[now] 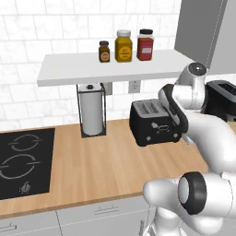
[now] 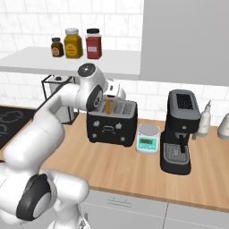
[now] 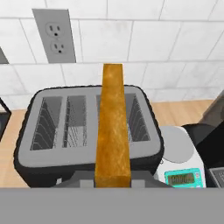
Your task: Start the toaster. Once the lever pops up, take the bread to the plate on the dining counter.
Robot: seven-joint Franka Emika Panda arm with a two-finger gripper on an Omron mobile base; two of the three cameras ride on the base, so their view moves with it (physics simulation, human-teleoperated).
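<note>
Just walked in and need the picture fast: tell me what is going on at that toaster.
The white arm has its pincer shut on the bread, a tan slice seen edge-on in the hand view. The slice is just above the black toaster on the wooden worktop, over its slotted top. A small kitchen scale and a coffee machine stand beside the toaster. The trip to the plate is not yet done.
</note>
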